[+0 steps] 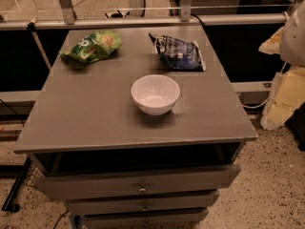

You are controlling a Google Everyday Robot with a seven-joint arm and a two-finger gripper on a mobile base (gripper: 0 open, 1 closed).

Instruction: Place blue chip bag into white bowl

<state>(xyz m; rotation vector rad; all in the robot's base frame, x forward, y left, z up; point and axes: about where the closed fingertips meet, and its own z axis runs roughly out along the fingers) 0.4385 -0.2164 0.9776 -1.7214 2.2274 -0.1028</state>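
Note:
The blue chip bag (179,53) lies flat on the far right part of the grey cabinet top (95,123). It is crinkled dark navy with white lettering. The white bowl (155,94) stands upright and empty near the middle of the top, just in front of the bag and apart from it. My gripper (274,44) shows as a pale shape at the right edge of the view. It is off the side of the cabinet, right of the bag and away from both things, and holds nothing that I can see.
A green chip bag (93,46) lies at the far left of the top. A metal rail (143,22) runs behind the cabinet. Drawers (138,185) sit below the front edge. The pale yellow shape at the right is my gripper, in the air.

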